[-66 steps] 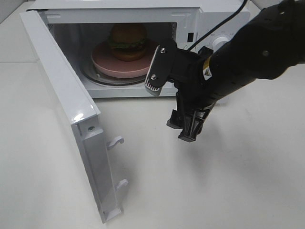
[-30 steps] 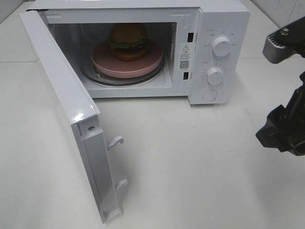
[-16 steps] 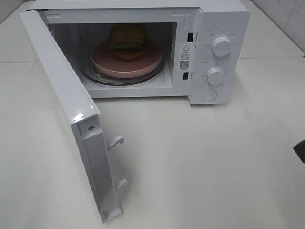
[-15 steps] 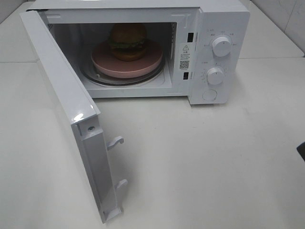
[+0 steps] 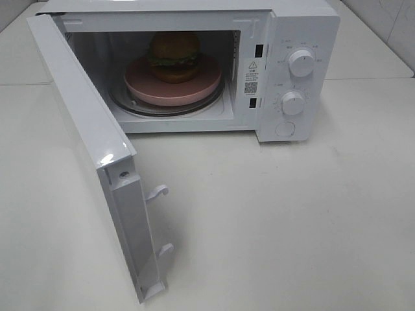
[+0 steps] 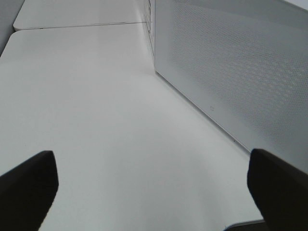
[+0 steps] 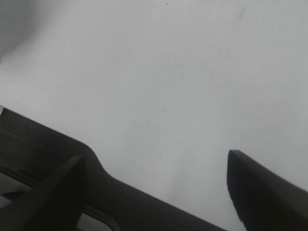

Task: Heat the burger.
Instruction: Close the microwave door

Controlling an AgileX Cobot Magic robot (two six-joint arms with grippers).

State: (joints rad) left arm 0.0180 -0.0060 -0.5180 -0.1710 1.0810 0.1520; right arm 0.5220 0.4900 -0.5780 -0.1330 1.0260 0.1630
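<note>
Left gripper (image 6: 154,192), jaws wide and empty, has the open microwave door (image 6: 231,72) just ahead, screening the burger (image 5: 174,55); right gripper (image 7: 159,190), also spread empty, hangs over table (image 7: 168,72).

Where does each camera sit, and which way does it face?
Exterior high: above the front, looking down at the table, the open microwave, burger on plate inside; no robot part shows.
Left wrist: low over the table, facing along a perforated white face, apparently the door; both left fingers, wide apart.
Right wrist: close above the table; both right fingers, apart, plus a dark bar.
Shared: exterior and left wrist both show the microwave; all show the table.
</note>
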